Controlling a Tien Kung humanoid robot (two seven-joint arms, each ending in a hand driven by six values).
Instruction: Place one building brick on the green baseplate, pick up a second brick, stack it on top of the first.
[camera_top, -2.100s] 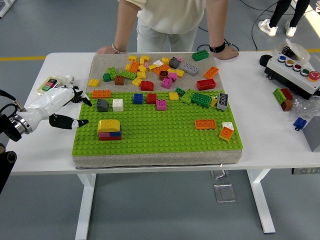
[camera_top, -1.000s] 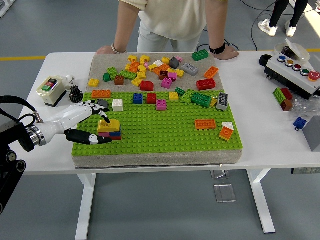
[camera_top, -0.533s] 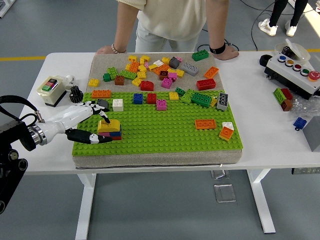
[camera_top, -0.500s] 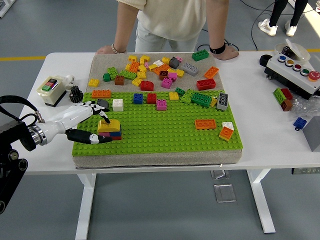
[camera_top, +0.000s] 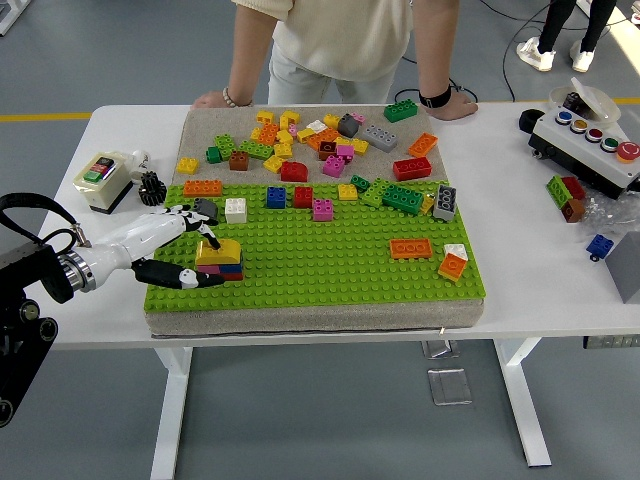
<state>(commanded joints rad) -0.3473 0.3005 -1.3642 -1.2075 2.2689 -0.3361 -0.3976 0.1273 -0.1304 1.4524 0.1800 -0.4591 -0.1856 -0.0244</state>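
At the studded green baseplate (camera_top: 330, 255)'s 8 o'clock corner stood a blocky plastic brick stack (camera_top: 219, 259), yellow rounded brick topmost, long axis running 9 to 3 o'clock. The left robot hand (camera_top: 176, 245) pinched it, thumb below, fingers above.

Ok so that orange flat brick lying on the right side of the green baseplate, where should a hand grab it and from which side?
Grip the orange flat brick across its two long edges, near and far, coming straight down from above. It lies flat, long side running left to right, with bare green baseplate in front and behind for fingers. Its right end sits close to a white and orange brick, so pinching end to end looks cramped.
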